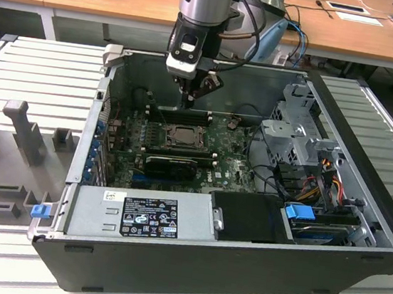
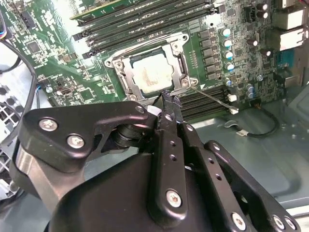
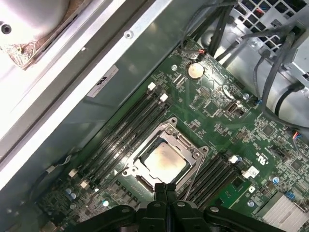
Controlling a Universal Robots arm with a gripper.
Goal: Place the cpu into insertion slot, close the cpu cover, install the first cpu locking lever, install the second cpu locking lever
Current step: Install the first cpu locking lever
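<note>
At the left of the exterior view grey fixture blocks [image 1: 21,124] stand on the ribbed table [image 1: 41,70], with a blue clip [image 1: 40,209] at the near corner of the open computer case [image 1: 189,264]. A grey power supply [image 1: 138,215] lies along the case's front edge.

Just left of centre the arm [image 1: 203,1] comes straight down from the top of the frame, its wrist vertical. The gripper [image 1: 188,101] hangs inside the case, tips pointing down at the green motherboard [image 1: 234,159] and clear of it. In both wrist views its fingers are pressed together with nothing between them [image 2: 170,99] [image 3: 166,187].

Directly below the tips, slightly toward the front of the case, the cpu [image 1: 181,136] sits flat in the insertion slot [image 2: 145,54] – a square chip with a pale silver-grey top, brighter at the middle in the second wrist view [image 2: 152,75] and faintly brownish in the first wrist view [image 3: 164,162]. The cpu cover [image 2: 123,77] lies down around it, a silvery frame whose square opening shows the chip [image 3: 186,140]. Long black memory slots [image 3: 125,130] run alongside the socket.

Toward the right of the exterior view stands a grey metal drive cage [image 1: 295,130], and below it a blue tab [image 1: 300,211] beside bundled cables
</note>
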